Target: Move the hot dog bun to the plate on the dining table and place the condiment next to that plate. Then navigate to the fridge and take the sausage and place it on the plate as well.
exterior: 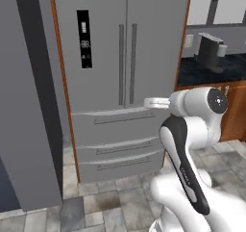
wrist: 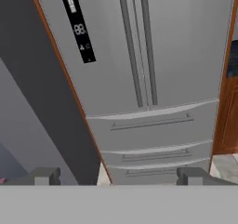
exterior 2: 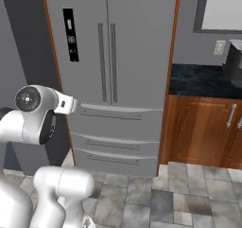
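1. The fridge point(exterior: 115, 82) is seen closed in all three views, its two upper doors meeting at a pair of long bar handles point(exterior: 127, 65), with the drawers point(exterior: 117, 139) stacked below
2. The black display panel point(exterior: 84, 38) is set in the left upper door, near that door's outer edge
3. The gripper point(wrist: 118, 175) is shown in the hand view with its two dark fingertips point(wrist: 44, 176) spread wide apart and nothing held between them; the lower drawers of the fridge are framed in the gap
4. In the base views the arm point(exterior: 192, 130) is seen folded in front of the fridge, clear of the doors, while the fingers themselves cannot be made out there
5. A wooden strip point(exterior 2: 169, 75) is seen along the fridge's right edge, and a brown cabinet point(exterior 2: 208, 132) under a black counter point(exterior 2: 203, 83) is shown more fully in the right base view
6. A dark appliance point(exterior: 210, 52) standing on that counter is shown more completely in the left base view
7. A grey tiled floor point(exterior 2: 179, 198) is seen below the fridge in both base views
8. A small pink patch at the left edge of the hand view cannot be identified
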